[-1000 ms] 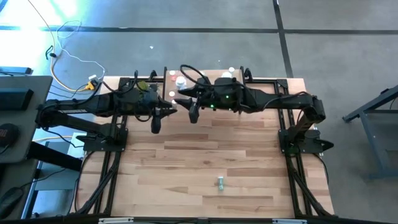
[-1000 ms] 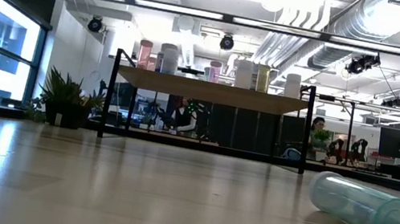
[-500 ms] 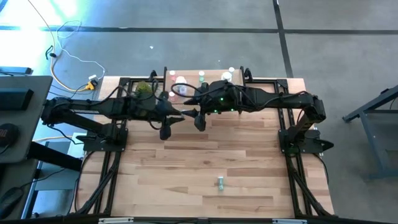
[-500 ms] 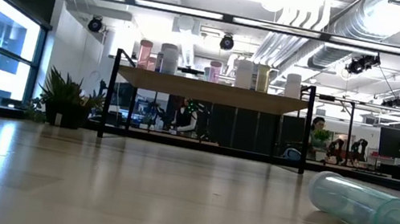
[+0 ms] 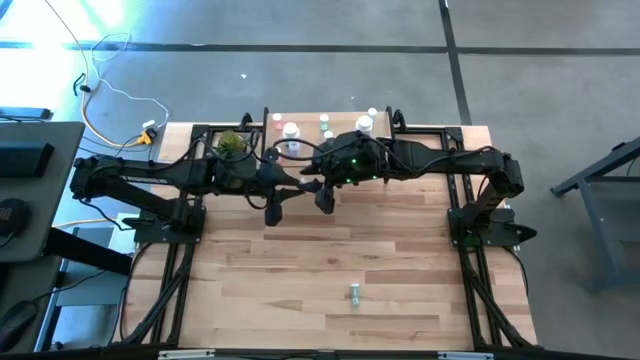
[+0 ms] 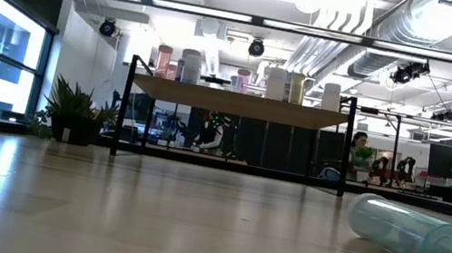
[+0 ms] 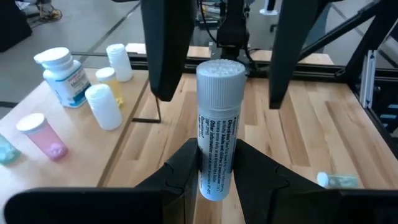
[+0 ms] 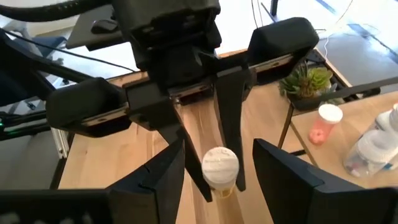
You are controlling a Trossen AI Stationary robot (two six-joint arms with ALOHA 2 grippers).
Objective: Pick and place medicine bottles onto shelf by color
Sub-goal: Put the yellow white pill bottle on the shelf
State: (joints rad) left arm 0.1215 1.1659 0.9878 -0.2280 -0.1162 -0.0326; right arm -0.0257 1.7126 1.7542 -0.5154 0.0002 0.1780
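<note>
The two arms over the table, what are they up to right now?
The left end effector is shut on a white-capped bottle, holding it upright above the table, just in front of the shelf. The right end effector faces it, open, with a finger on either side of the cap but not gripping. It looks like a handover between the arms. Other bottles stand on the shelf, and a green-tinted bottle lies on its side on the table.
</note>
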